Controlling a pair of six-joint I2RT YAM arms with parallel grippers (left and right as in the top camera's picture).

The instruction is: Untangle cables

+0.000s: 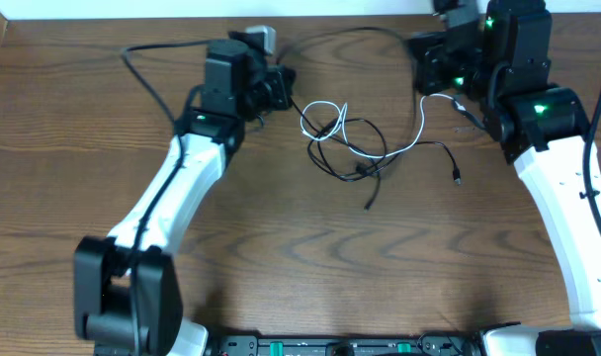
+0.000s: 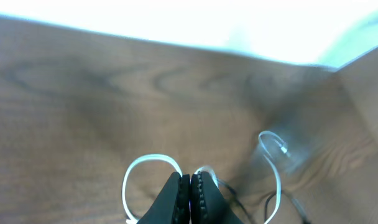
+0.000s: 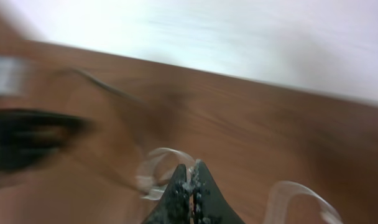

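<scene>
Over the wooden table (image 1: 281, 257) now; the left gripper (image 2: 190, 184) is up near the far edge, left of centre, fingers clenched tight together; the white cable (image 1: 325, 117) curls out on both sides of the tips in the left wrist view, but it lies on the table beyond them; the right gripper (image 3: 193, 179) sits towards the far right, its fingers pressed shut as well; pale loops of cord show either side of it in the right wrist view, but that picture is smeared and I cannot tell whether anything is caught in the jaws; between the two arms lies the tangle, out on bare wood in the back half of the table; the white cable makes a couple of small loops just beside the left gripper, then runs right in a shallow sag and climbs towards the right gripper; the black cable (image 1: 360, 170) loops through the middle, crossing the white strand more than once; one black end trails toward the near side, the other stretches right and ends in a small plug (image 1: 459, 179), lying apart from both grippers; the two cords are plainly interlaced
</scene>
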